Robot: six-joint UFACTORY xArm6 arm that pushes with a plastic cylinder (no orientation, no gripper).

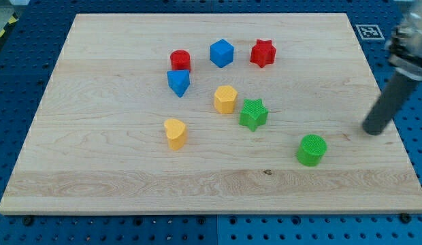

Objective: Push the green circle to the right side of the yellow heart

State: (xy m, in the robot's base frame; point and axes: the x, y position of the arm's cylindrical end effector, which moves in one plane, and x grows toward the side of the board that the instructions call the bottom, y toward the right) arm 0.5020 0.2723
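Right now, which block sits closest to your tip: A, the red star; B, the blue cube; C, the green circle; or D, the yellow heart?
C: my tip stands near the board's right edge, apart from every block, and the green circle just to its lower left is nearest.

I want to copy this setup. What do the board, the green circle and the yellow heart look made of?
Board: pale wood, matt, with visible grain and plank seams. Green circle: probably plastic, perhaps 3D-printed, since its top shows a fine ribbed texture; matt. Yellow heart: likely the same plastic, evenly coloured, slight sheen. My tip, dark and smooth, stands to the circle's right, apart from it.
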